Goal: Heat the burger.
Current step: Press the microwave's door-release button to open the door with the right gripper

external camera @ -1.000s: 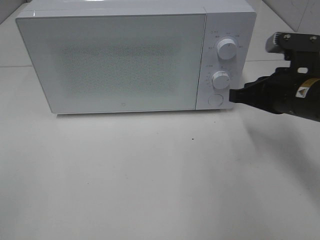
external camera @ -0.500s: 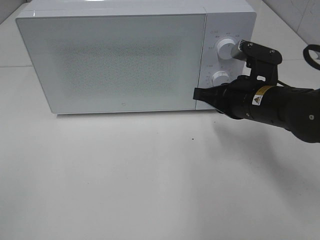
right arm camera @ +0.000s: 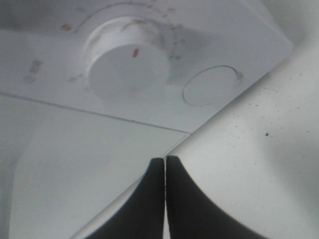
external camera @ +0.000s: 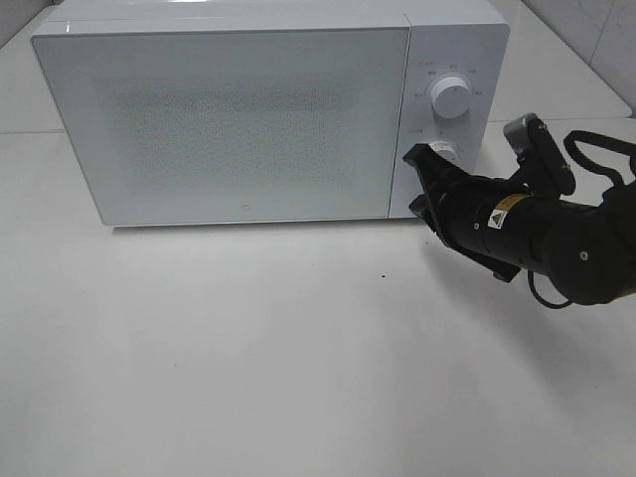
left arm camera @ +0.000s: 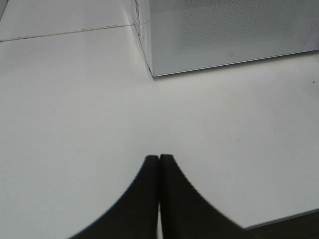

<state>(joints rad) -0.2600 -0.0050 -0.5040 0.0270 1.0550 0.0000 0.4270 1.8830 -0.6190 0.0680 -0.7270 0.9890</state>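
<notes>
Exterior high view: right pincer (external camera: 417, 179), clenched empty, at the closed microwave's (external camera: 248, 119) lower knob (external camera: 444, 149); burger unseen. Door-opening seems in hand, needing a square push on its button (right arm camera: 209, 85).

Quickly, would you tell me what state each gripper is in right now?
Left gripper: closed, holding nothing.
Right gripper: closed, empty, near the lower knob of the microwave.

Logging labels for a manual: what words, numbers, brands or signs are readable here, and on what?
No words or numbers are legible.
Markings around the upper knob and lower knob of the microwave: too small or blurred.
Small mark low on the door: too small.
Sticker on the right arm: triangle warning sign, no readable text.
Red dash on the lower knob: pointer only.
</notes>
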